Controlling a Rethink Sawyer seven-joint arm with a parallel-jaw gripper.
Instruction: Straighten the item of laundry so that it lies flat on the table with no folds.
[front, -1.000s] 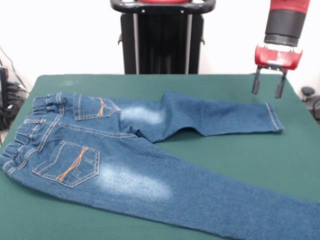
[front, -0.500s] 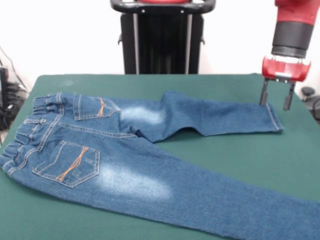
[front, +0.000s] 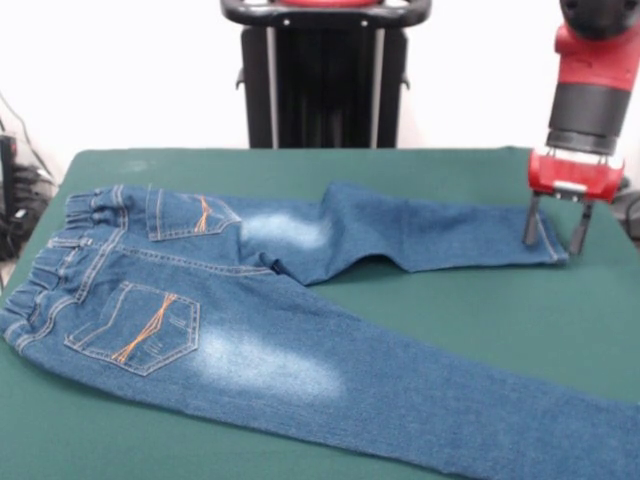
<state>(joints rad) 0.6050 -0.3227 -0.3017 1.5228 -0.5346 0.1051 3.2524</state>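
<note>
Front view, the only one given: one pair of jeans (front: 300, 300) lies back side up on the green surface (front: 470, 300). The waistband is at the picture's left, and two orange-stitched pockets show. One leg runs toward the lower right corner and out of the picture. The other leg bends at the crotch and reaches right, with its hem at the far right.

One pincer (front: 555, 238) hangs over that hem with its two fingers spread wide. One tip is over the cloth just inside the hem and the other is just past the hem's edge. It holds nothing.

The step in hand looks like taking the hem. To do it well, the fingers should press down so they straddle the hem edge and pinch both layers. Then the leg should be drawn away from the crotch to take out the bend, without dragging the waistband.
</note>
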